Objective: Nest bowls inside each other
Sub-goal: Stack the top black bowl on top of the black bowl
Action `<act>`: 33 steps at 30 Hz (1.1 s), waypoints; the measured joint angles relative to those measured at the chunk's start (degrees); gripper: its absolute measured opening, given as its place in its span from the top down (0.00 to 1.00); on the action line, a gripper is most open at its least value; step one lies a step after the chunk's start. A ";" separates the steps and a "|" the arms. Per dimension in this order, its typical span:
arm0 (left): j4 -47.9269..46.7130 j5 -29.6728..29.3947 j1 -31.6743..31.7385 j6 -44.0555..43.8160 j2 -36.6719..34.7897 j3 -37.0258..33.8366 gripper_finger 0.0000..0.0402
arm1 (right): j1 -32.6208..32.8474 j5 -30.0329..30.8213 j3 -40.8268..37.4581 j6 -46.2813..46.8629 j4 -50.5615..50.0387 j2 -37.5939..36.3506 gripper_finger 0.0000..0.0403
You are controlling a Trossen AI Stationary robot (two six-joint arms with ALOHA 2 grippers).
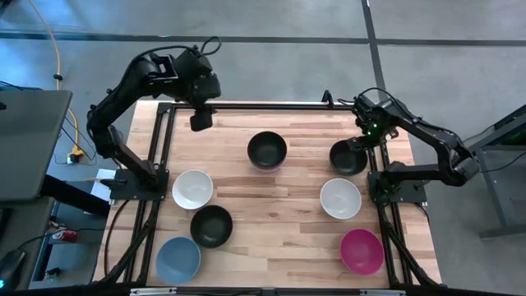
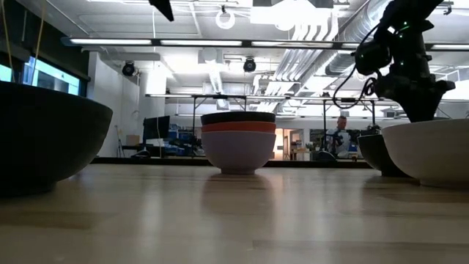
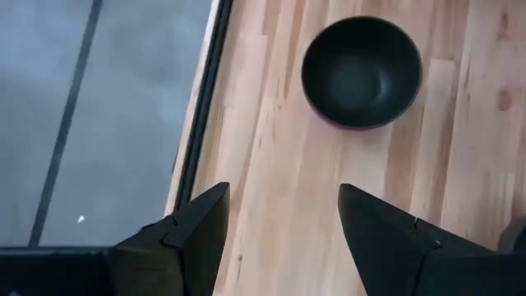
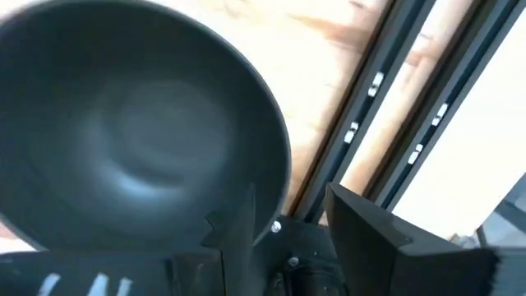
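Right pincer (image 4: 288, 226) is part open at a black bowl's (image 4: 123, 131) rim; left pincer (image 3: 283, 222) hangs spread above the table (image 1: 288, 230).

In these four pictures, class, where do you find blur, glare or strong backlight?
Right wrist view: the black bowl at the right gripper is smeared soft. Low view: bright ceiling lights backlight the stacked bowls, and the near dark bowl looms unsharp. High view: even light, soft shadows.
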 joint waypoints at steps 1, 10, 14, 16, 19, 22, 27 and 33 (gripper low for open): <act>-0.02 0.26 0.17 -0.34 -0.34 -0.42 0.46 | -0.18 -0.27 -0.54 -0.13 -0.02 0.02 0.64; -0.03 8.63 2.35 -9.82 -4.61 -6.07 0.46 | -0.17 -9.62 -8.61 1.29 2.81 -0.16 0.64; 0.06 9.68 2.30 -11.93 -5.87 -6.18 0.46 | 1.26 -10.57 -9.04 2.56 4.21 -0.20 0.64; 0.26 9.63 2.31 -12.49 -6.36 -6.18 0.46 | 1.57 -9.93 -8.61 3.39 4.85 -0.17 0.64; 0.28 9.57 2.29 -13.38 -6.67 -6.18 0.46 | 1.58 -9.47 -7.92 3.81 6.43 -0.18 0.64; 0.60 9.62 2.23 -14.16 -6.78 -6.18 0.46 | 1.58 -9.36 -7.52 5.23 9.07 -0.20 0.66; 1.46 9.50 1.19 -14.59 -6.78 -6.18 0.46 | 1.58 -9.40 -7.52 6.13 10.63 0.31 0.78; 2.28 9.39 -0.10 -15.12 -6.78 -6.18 0.46 | 1.58 -9.12 -7.52 6.57 11.47 0.33 0.89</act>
